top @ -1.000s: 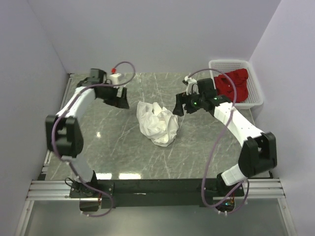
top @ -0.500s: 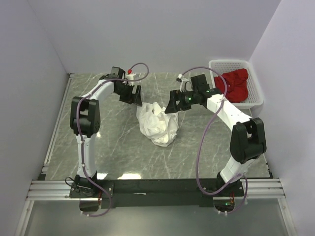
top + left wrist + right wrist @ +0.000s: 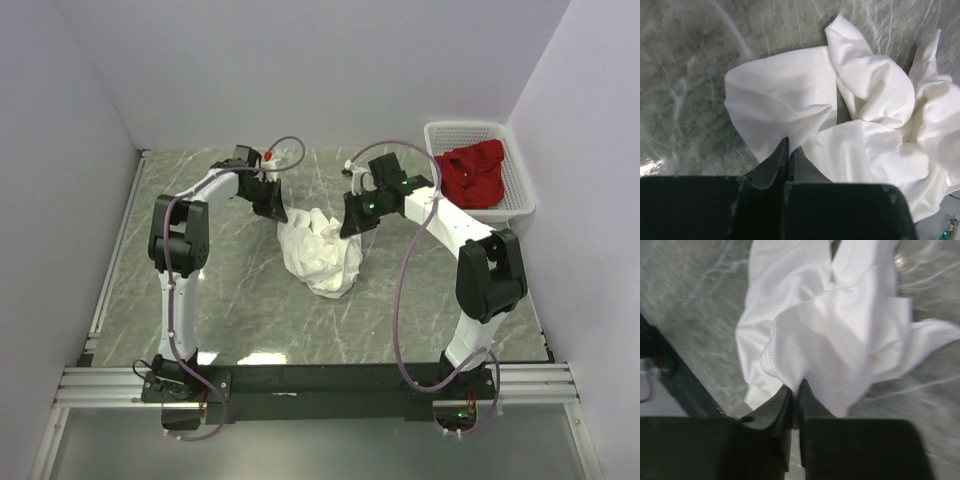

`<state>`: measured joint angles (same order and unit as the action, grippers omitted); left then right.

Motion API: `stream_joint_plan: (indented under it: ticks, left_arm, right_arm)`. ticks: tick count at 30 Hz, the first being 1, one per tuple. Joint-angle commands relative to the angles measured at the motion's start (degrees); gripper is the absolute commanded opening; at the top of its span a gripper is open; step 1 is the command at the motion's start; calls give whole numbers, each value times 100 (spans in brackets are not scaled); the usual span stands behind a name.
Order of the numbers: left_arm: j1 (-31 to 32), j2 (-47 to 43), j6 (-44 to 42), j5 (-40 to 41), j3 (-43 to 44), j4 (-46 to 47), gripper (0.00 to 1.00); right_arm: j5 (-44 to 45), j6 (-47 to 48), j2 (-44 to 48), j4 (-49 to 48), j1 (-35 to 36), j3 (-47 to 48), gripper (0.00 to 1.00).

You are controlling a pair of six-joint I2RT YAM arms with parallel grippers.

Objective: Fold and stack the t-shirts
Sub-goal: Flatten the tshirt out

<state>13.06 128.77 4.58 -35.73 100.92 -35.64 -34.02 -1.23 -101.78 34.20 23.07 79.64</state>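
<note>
We see a grey, marbled bench [image 3: 220, 290] closed in by a pale left wall [image 3: 60, 150], a back wall [image 3: 300, 70] and a right wall [image 3: 600, 200], with a metal rail [image 3: 320, 382] along its near edge.

The left arm [image 3: 170, 300] rises from its base and bends in toward the middle of the bench. Its left jaws come down at the upper left corner of the white t-shirt [image 3: 320, 250], which lies crumpled in a heap near the bench's centre. In the left wrist view these jaws are closed tip to tip on a fold at the heap's edge.

The right arm [image 3: 455, 225] reaches in from the other side. The right jaws meet the shirt's upper right corner, across from the left pair with the top of the heap between them. In the right wrist view they are pinched on a hemmed edge of the white cloth, with only a sliver of a gap between them.

At the far right corner stands a white slotted basket [image 3: 465, 127] with the red t-shirt [image 3: 470, 175] bunched inside, well apart from both pairs of jaws.

From above, the dark wrist housings cover the jaw tips. The right wrist view is blurred. The shirt's neck and sleeves are lost in the folds.
</note>
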Motion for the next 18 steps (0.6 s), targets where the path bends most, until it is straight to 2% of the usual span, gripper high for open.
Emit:
stream_joint_plan:
  ticks: [1, 5, 8, 9, 11, 12, 13, 14, 18]
  left_arm:
    - [-285, -429, 52, -232, 393, -49, 0]
    - [-856, -1230, 79, -409, 593, 5, 0]
    - [-1288, -1836, -395, -662, 727, -758, 0]
    - [-1654, -2003, -971, -716, 683, -1326, 0]
    - [-1911, -2557, -1623, -970, 369, -2031, 0]
    - [-2147, -2750, -2401, -1024, 193, -2505, 0]
    - [-2254, -3213, -2783, -1050, -27, -3162, 0]
    - [-2360, -3470, -3152, -1033, -568, -3447, 0]
    - [-2668, -4850, -4692, -158, -2197, -4143, 0]
  right_arm:
    - [352, 343, 35, 323, -311, 736, 0]
    - [221, 658, 175, 719, -750, 1745, 0]
    - [150, 1149, 535, 1238, -909, 2030, 0]
    - [150, 1291, 832, 1369, -970, 1960, 0]
    - [194, 1720, 1220, 1721, -989, 1445, 0]
    - [177, 1862, 1674, 1818, -989, 1197, 0]
    - [176, 1977, 1905, 1949, -989, 655, 0]
    - [246, 2100, 2151, 1959, -989, 354, 0]
    - [571, 2452, 3310, 1942, -953, -1149, 0]
